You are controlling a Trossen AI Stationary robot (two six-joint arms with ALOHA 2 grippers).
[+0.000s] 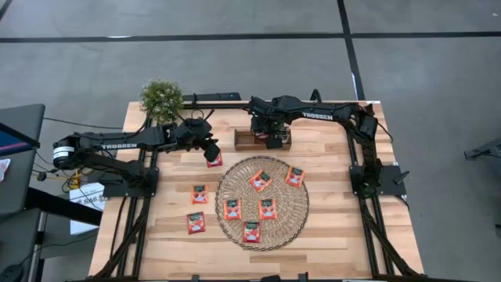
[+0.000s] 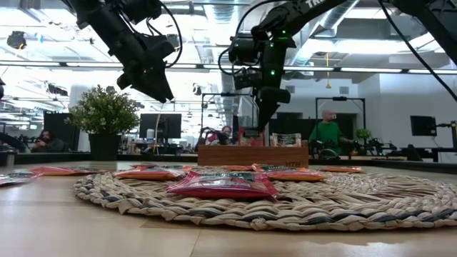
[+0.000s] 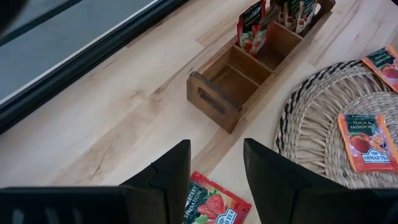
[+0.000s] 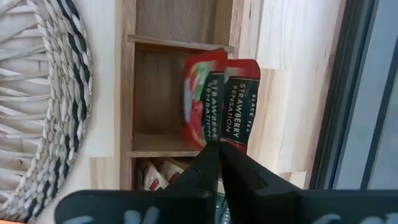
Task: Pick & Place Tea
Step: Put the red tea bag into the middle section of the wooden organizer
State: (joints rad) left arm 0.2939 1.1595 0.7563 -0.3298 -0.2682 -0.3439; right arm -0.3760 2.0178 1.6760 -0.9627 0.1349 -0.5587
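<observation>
Red tea sachets lie flat on the round woven mat (image 1: 262,202), several of them, and two more on the table to its left (image 1: 200,193). Another sachet (image 3: 214,205) lies on the wood directly under my left gripper (image 3: 217,149), which hovers open above it without touching. My right gripper (image 4: 217,146) points down over the wooden tray (image 1: 244,141) at the far side. It is shut at the top of two red sachets (image 4: 221,102) standing in the tray's middle compartment. More sachets (image 4: 155,177) stand in the adjoining compartment. My right gripper pinches between its two fingertips the upper edge (image 4: 219,138) where the two standing strawberry sachets meet. Whether it has one or both, I cannot tell. The fingers come from above, pointing down. The sachets' lower parts reach into the tray's middle compartment.
A potted plant (image 1: 161,98) stands at the far left corner behind my left arm. The tray's end compartment (image 3: 233,78) nearest my left gripper is bare. Bare wood lies along the table's near edge and right of the mat.
</observation>
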